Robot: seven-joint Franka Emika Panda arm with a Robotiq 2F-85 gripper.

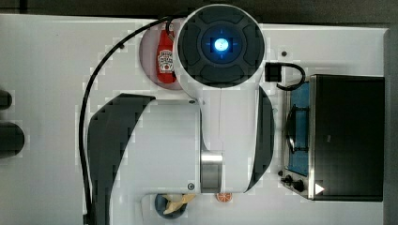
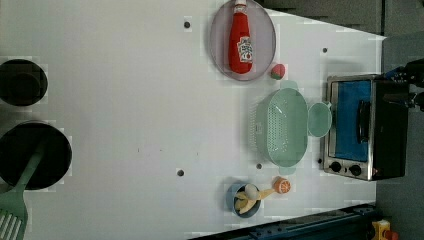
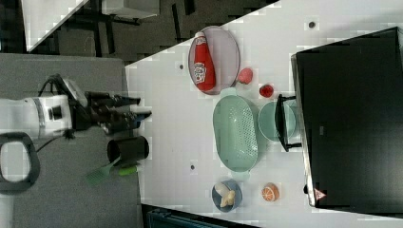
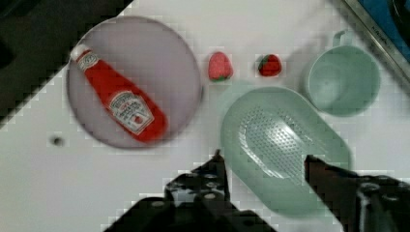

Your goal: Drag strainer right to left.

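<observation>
The strainer (image 2: 282,127) is a pale sage-green oval colander with small holes. It lies on the white table beside the toaster oven (image 2: 365,127), and the round green cup (image 2: 319,119) stands between them. The strainer (image 3: 236,133) and the cup (image 3: 275,121) also appear in the right view. There my gripper (image 3: 144,113) hangs far off the table, well apart from the strainer. In the wrist view my gripper (image 4: 265,162) is open with nothing held, and the strainer (image 4: 285,145) lies far below between its dark fingers (image 4: 215,174).
A ketchup bottle (image 2: 240,42) lies on a grey plate (image 2: 220,45), with a strawberry (image 2: 278,71) nearby. A blue bowl of food (image 2: 245,199) and an orange slice (image 2: 282,186) sit near the table edge. Black pots (image 2: 30,152) and a green spatula (image 2: 12,210) are at the left view's left.
</observation>
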